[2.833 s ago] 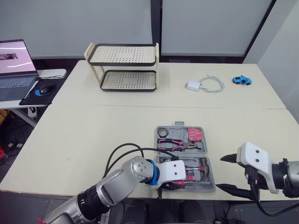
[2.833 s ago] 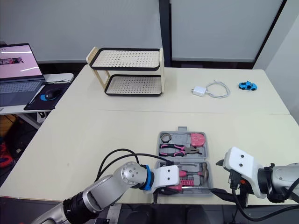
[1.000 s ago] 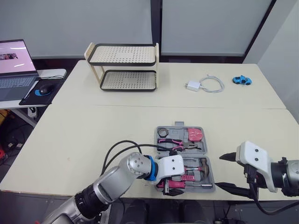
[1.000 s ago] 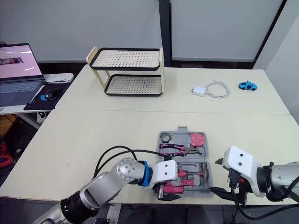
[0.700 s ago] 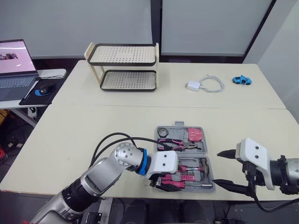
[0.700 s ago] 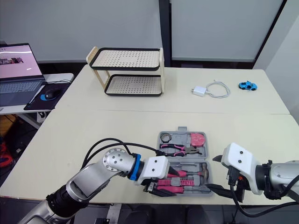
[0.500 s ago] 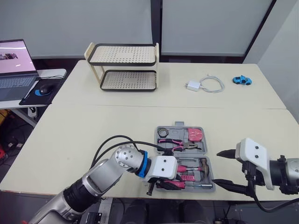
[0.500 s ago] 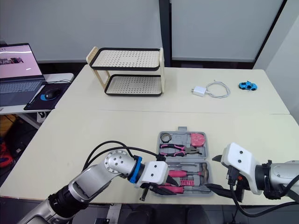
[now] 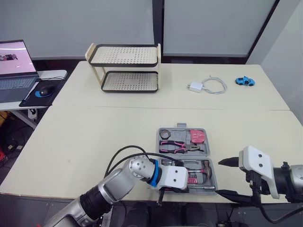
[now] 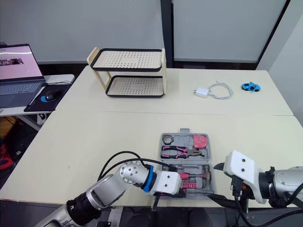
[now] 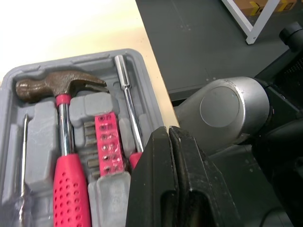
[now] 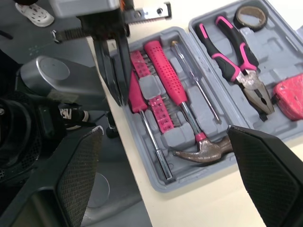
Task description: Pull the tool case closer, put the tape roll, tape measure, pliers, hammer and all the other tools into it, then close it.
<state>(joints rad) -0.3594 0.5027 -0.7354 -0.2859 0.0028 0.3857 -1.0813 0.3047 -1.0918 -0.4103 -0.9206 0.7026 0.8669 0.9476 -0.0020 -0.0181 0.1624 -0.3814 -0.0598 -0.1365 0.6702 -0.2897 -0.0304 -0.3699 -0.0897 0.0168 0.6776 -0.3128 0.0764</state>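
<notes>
1 hammer (image 12: 176,94), 1 pliers (image 12: 232,52)

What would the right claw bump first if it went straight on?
Probably the tool case: the open right gripper points at its side wall by the hammer head. Whether it would skim over the rim is hard to judge.

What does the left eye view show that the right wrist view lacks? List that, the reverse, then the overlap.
Left eye view adds: two-tier rack, charger, blue toy car, laptop. Right wrist view adds: white shoe on the floor. Shared: tool case, hammer, pliers, left gripper, jaws shut.
</notes>
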